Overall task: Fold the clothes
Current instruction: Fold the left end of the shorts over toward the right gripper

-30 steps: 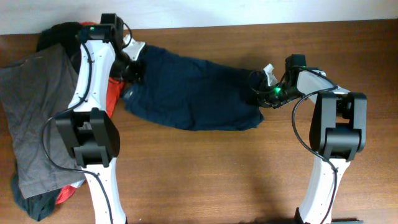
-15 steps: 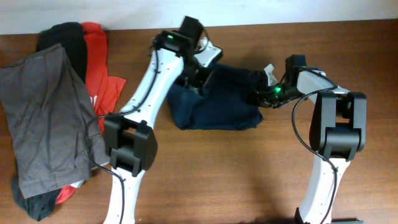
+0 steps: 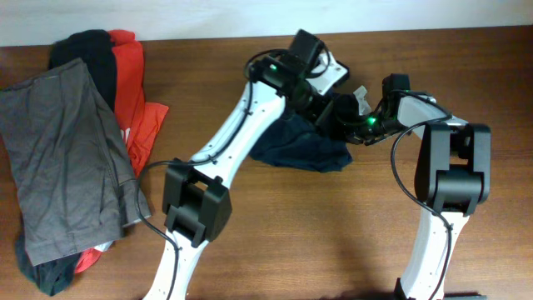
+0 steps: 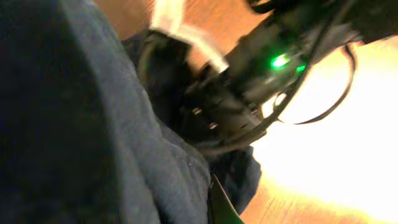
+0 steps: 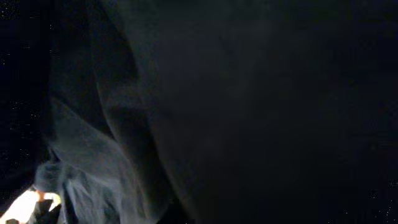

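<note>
Wooden table (image 3: 275, 242): navy shorts (image 3: 301, 152) bunched centre-right, long axis left-right; left gripper (image 3: 323, 107) and right gripper (image 3: 343, 121) meet at their upper-right edge, the right one's grip hidden by cloth.

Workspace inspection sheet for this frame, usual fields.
Surface: wooden table, no spills seen.
Job's things: navy shorts bunched at centre-right beneath both grippers; grey garment, red-orange garment and black garment piled far left.
Clutter: nothing seen.
Grippers: left gripper and right gripper close together over the shorts; the left is shut; cloth fills the right wrist view, so open or shut cannot be told for the right.
Cables: black cables loop off both arms.
Surroundings: white wall behind the table.
</note>
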`<state>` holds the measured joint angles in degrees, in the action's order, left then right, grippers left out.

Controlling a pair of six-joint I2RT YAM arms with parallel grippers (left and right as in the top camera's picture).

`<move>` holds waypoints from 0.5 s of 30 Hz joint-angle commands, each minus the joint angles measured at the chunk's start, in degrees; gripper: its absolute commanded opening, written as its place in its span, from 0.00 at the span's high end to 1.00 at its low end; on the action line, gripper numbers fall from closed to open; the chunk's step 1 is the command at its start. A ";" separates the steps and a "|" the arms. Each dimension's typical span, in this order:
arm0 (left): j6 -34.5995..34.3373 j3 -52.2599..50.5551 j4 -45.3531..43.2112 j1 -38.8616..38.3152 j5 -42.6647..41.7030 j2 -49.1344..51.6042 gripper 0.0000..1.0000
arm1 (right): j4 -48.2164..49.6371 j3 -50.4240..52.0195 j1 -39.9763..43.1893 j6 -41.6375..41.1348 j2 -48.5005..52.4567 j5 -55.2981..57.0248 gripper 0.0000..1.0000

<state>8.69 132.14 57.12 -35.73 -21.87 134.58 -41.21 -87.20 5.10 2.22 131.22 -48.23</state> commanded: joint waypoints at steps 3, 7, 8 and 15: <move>-0.48 1.29 -1.84 -3.61 -1.57 0.20 0.70 | 0.52 2.58 -0.59 0.24 3.96 7.96 0.96; -0.46 1.29 -1.90 -3.76 -1.25 0.20 0.13 | 0.59 2.58 -0.59 0.24 3.96 7.96 0.96; -0.48 1.31 -1.88 -3.69 -1.09 0.20 0.01 | 0.59 2.58 -0.59 0.24 3.96 7.96 0.96; -0.48 9.92 3.78 -0.81 -1.09 -1.03 0.01 | 1.42 2.21 -0.52 -1.25 3.96 7.21 0.96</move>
<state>7.92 134.45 57.89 -38.63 -22.33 134.58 -40.49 -86.98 5.17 1.43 131.22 -48.71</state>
